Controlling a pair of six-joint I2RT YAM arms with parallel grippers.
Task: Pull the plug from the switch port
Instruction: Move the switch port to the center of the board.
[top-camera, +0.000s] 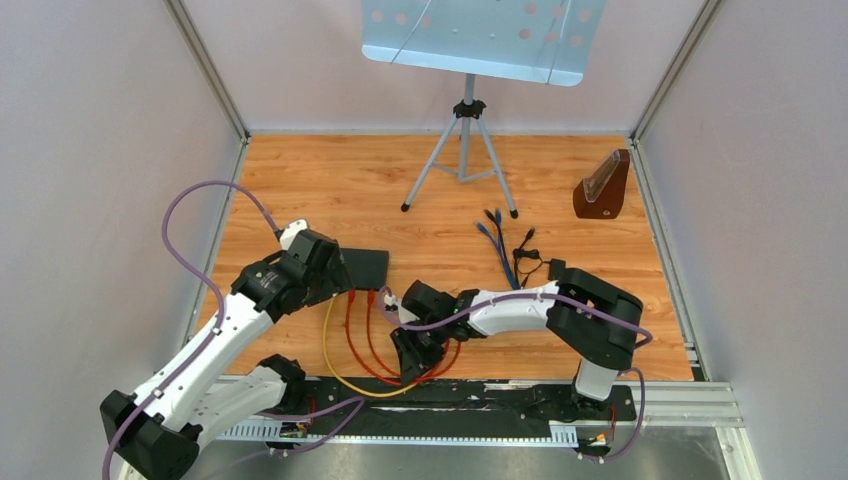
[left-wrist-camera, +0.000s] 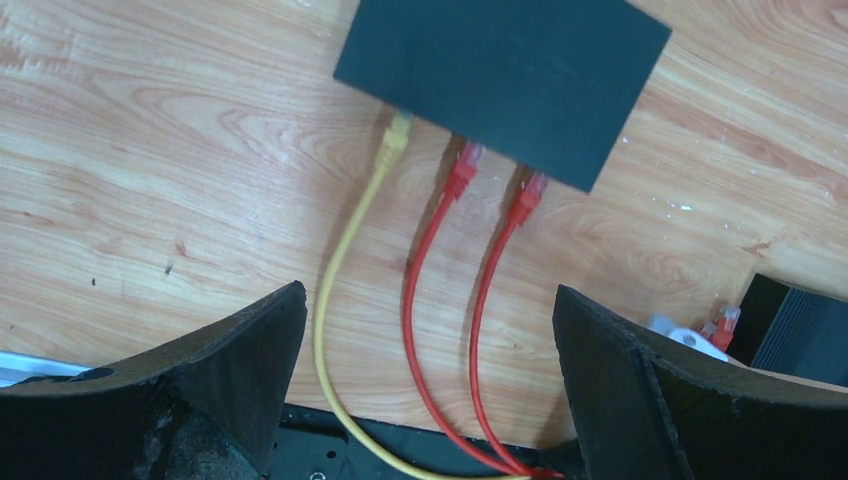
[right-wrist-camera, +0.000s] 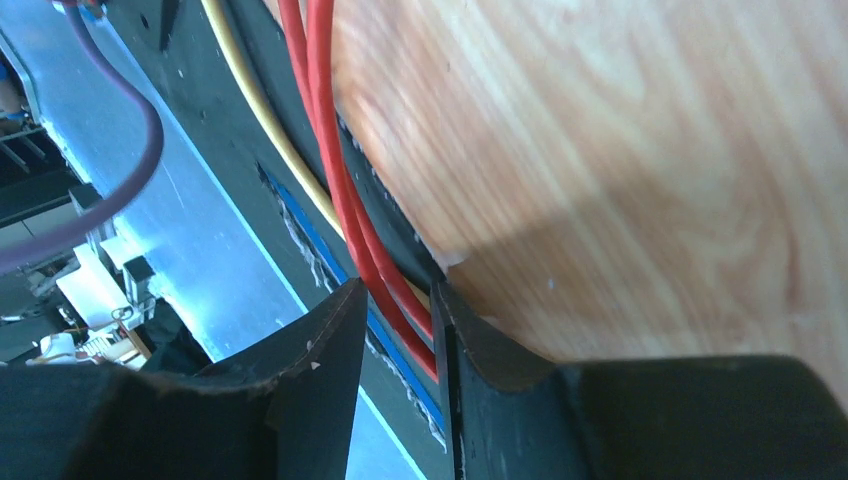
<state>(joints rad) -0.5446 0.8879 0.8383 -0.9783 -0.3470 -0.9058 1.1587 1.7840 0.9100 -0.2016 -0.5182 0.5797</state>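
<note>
You have the switch (top-camera: 365, 267) on the counter (top-camera: 330, 190), left of centre. The left end effector (left-wrist-camera: 428, 295) hangs just before its near side, jaws wide apart. Three plugs (left-wrist-camera: 462, 165) sit side by side in that near side, and their cables (top-camera: 350, 350) loop back to the near edge. There the right end effector (right-wrist-camera: 398, 290) is opening around two of those cables. A music stand (top-camera: 463, 150) is at mid far edge, a metronome (top-camera: 603, 187) is in the far right corner, and loose leads (top-camera: 497, 235) lie between them.

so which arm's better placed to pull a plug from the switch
Left. The left claw is open and facing the switch, with the yellow plug and red plugs straight ahead. The right claw is partly open around the red cables well away from it.
</note>
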